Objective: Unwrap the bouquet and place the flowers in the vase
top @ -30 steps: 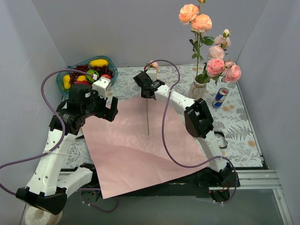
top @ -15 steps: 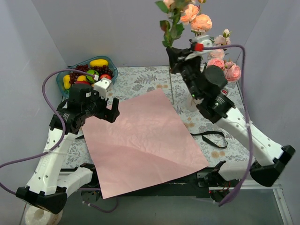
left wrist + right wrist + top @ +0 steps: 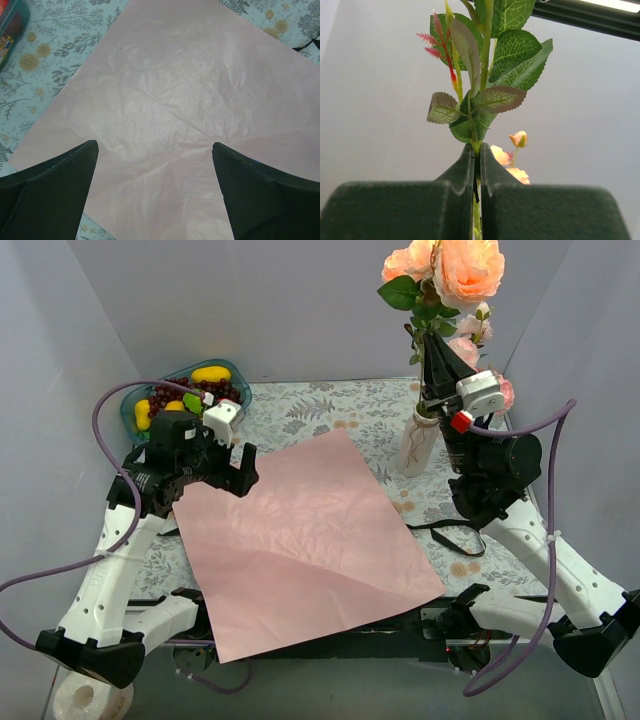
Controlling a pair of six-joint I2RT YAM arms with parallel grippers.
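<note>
The lilac-pink wrapping paper [image 3: 300, 540] lies flat and unfolded on the table, and the thin black ribbon [image 3: 450, 532] lies loose at its right edge. My right gripper [image 3: 437, 352] is shut on the green stem [image 3: 477, 150] of a peach rose [image 3: 468, 268]. It holds the rose upright just above the white vase [image 3: 420, 440], where other flowers [image 3: 463, 348] stand. My left gripper [image 3: 235, 465] hovers open over the paper [image 3: 170, 100], with nothing between its fingers [image 3: 55, 190].
A teal bowl of fruit [image 3: 185, 400] sits at the back left, beside the left arm. The floral tablecloth [image 3: 340, 415] covers the table. Grey walls close in on three sides, and the right arm stands close to the right wall.
The right arm has carried the rose from over the middle of the paper up and to the right, to above the vase. The left arm has hardly moved.
</note>
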